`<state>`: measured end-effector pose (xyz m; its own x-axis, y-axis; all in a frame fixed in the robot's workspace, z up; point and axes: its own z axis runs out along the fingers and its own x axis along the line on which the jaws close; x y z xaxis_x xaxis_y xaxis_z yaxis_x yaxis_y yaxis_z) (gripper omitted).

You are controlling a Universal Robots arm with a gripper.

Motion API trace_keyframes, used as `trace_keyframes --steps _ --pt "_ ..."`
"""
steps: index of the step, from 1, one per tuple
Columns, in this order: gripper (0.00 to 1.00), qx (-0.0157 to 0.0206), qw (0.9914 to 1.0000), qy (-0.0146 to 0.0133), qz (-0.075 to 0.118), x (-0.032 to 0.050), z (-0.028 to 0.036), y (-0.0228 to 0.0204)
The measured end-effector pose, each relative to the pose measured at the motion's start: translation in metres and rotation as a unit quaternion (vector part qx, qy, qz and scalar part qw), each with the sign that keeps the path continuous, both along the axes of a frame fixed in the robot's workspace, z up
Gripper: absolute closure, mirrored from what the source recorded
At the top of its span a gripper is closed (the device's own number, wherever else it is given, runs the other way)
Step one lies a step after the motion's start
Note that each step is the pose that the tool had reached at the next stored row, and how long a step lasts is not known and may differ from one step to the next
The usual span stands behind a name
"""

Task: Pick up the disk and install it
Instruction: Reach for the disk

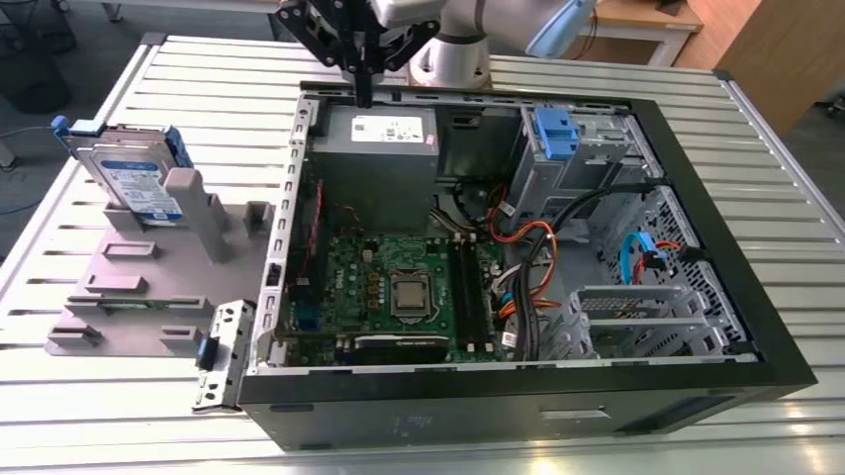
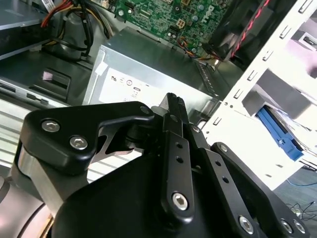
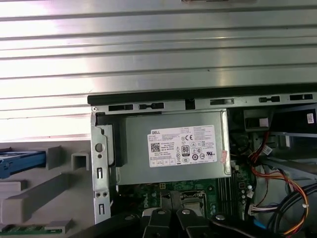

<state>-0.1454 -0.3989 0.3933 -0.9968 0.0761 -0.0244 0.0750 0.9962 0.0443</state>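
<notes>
The disk stands on edge in a grey holder at the exterior view's left, silver with a blue-and-white label and a blue bracket. Its blue bracket edge also shows in both wrist views. My gripper hangs over the far rim of the open computer case, just above the grey power supply. It is well to the exterior view's right of the disk and not touching it. The fingers are shut together with nothing between them.
Inside the case lie a green motherboard, cable bundles, a drive cage with a blue latch and a metal bay. A loose metal bracket lies beside the case. The slatted table carries everything.
</notes>
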Motion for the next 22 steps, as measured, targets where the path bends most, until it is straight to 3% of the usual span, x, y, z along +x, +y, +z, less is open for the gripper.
trace_keyframes --steps 22 --pt "0.89 0.0 1.0 0.0 0.0 -0.0398 -0.0001 0.0"
